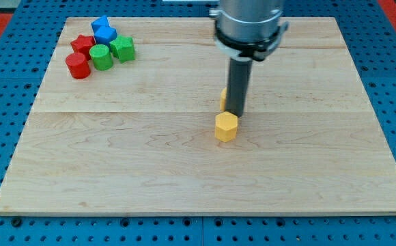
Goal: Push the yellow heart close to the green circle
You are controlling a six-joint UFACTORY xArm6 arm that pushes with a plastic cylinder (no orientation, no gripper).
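Observation:
My tip (234, 113) stands near the middle of the wooden board (116, 164). A yellow block (222, 100), mostly hidden behind the rod, touches the rod's left side; I cannot make out its shape. A yellow hexagon (226, 127) lies just below and left of the tip, almost touching it. The green circle (101, 57) stands far off at the view's top left, in a cluster of blocks.
Around the green circle are a green star (123, 48) to its right, a red cylinder (78, 66) below left, a red star (82, 45) above left, and blue blocks (104, 31) above. The arm's grey body (248, 24) hangs over the top middle.

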